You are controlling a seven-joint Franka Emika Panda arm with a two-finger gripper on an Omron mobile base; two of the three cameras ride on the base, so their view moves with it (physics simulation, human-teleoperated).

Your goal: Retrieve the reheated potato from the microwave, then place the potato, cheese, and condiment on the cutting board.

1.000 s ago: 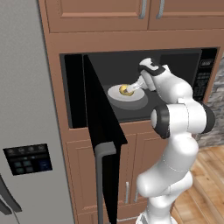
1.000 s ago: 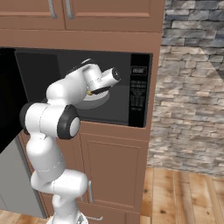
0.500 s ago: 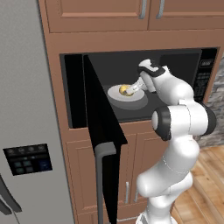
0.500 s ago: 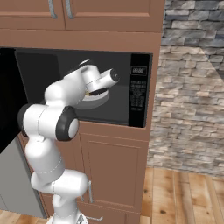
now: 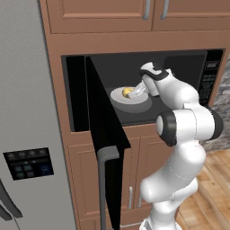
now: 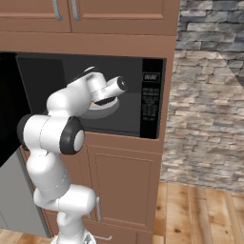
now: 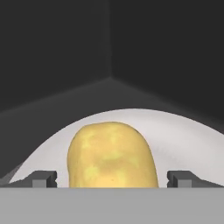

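Inside the microwave [image 5: 204, 76], the potato [image 7: 112, 155] lies dead ahead, centred between my spread end effector [image 7: 112, 178] tips.

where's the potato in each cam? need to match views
Left base view: potato on the white plate inside the microwave, just left of the claw.
Right base view: hidden behind the arm.
Hand view: potato bottom centre, between the fingertips.
Shared landmark: the plate.
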